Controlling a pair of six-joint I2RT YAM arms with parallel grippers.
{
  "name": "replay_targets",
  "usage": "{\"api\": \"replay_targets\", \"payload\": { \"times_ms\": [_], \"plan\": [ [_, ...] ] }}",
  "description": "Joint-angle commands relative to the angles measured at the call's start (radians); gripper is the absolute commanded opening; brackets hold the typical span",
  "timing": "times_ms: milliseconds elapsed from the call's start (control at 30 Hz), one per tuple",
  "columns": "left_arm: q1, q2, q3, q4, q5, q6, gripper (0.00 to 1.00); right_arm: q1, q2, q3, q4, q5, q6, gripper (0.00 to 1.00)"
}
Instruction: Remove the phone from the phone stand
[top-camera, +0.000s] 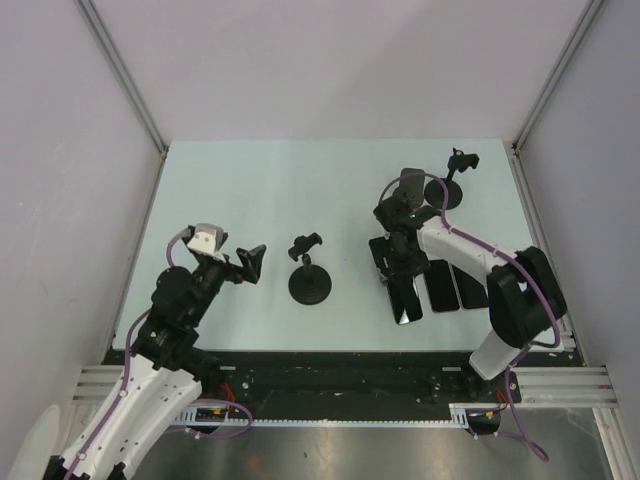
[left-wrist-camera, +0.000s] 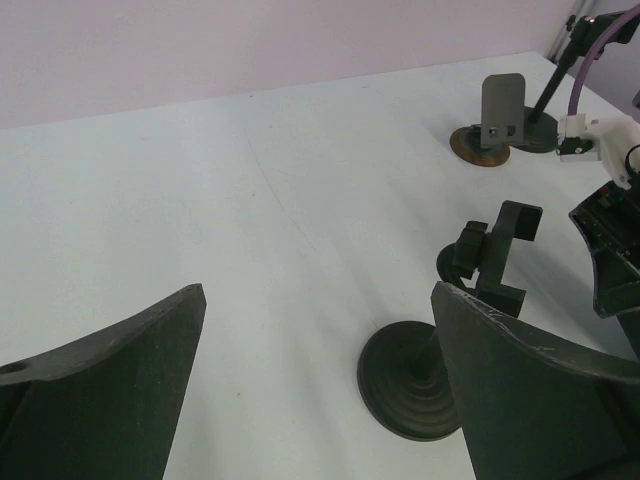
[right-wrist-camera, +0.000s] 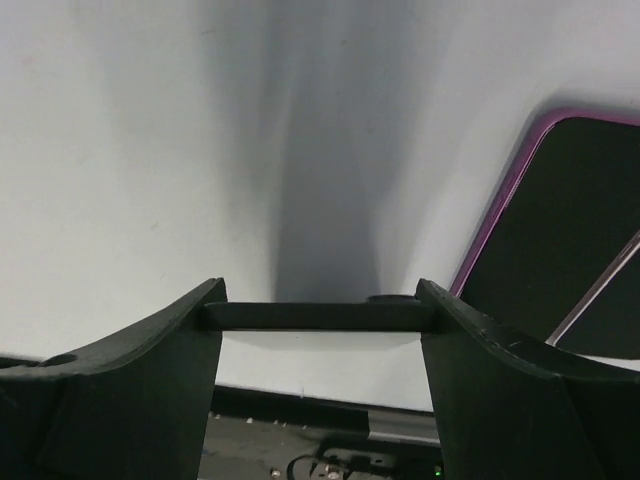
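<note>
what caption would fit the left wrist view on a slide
Open left gripper facing an empty phone stand, with a second stand farther back

A phone (right-wrist-camera: 320, 316) bridges the gap in my right gripper (right-wrist-camera: 320, 292), touching both fingers. Right of those jaws, two more phones (right-wrist-camera: 560, 230) lie side by side on the table (top-camera: 230, 190). Ahead of my left gripper (left-wrist-camera: 320, 290) and right of its jaws stands a phone stand (top-camera: 311, 275), its base partly hidden behind that gripper's right finger. Far beyond it, further right, a second stand (left-wrist-camera: 493, 125) and a third stand (left-wrist-camera: 538, 133) sit next to each other.
</note>
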Motion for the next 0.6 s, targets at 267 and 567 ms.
{"api": "replay_targets", "payload": {
  "times_ms": [267, 567],
  "plan": [
    [-0.001, -0.001, -0.006, 0.006, -0.067, 0.056, 1.0, -0.023, 0.236, 0.014, 0.176, 0.166, 0.068, 0.06],
    [-0.008, 0.002, -0.007, 0.006, -0.065, 0.057, 1.0, -0.024, 0.282, 0.014, 0.194, 0.246, 0.098, 0.46]
  ]
}}
